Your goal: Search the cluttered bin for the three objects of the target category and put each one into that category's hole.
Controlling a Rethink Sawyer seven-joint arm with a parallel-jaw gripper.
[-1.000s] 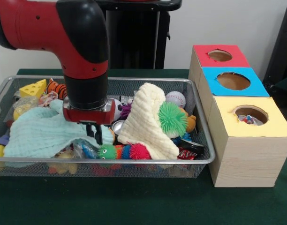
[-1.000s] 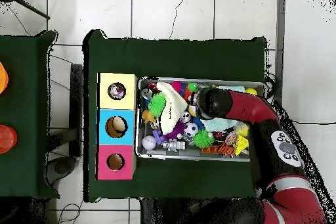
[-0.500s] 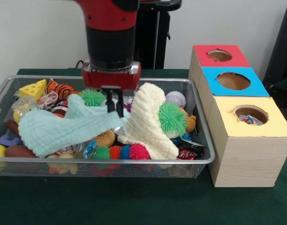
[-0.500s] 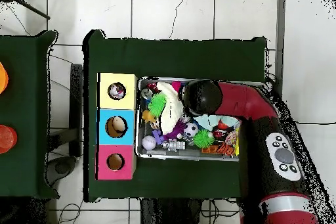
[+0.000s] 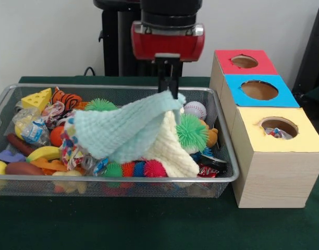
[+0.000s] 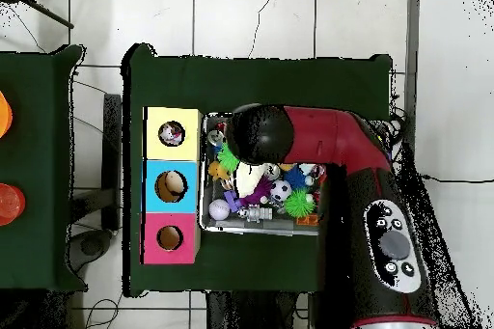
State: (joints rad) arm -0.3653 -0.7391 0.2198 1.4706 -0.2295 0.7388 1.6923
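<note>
Mint cloth (image 5: pixel 123 130) — soft, light, limp; hangs from one pinched corner, its lower folds draped over the cream cloth (image 5: pixel 167 148) and toys in the wire bin (image 5: pixel 222 172). A corner or bunched fold suits it best. Pincer (image 5: pixel 169 86) narrow, clamped on that corner — above the bin's right part.

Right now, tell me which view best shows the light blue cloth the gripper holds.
The front view: the light blue cloth hangs from the shut gripper over the wire bin. In the overhead view the arm hides it.
</note>
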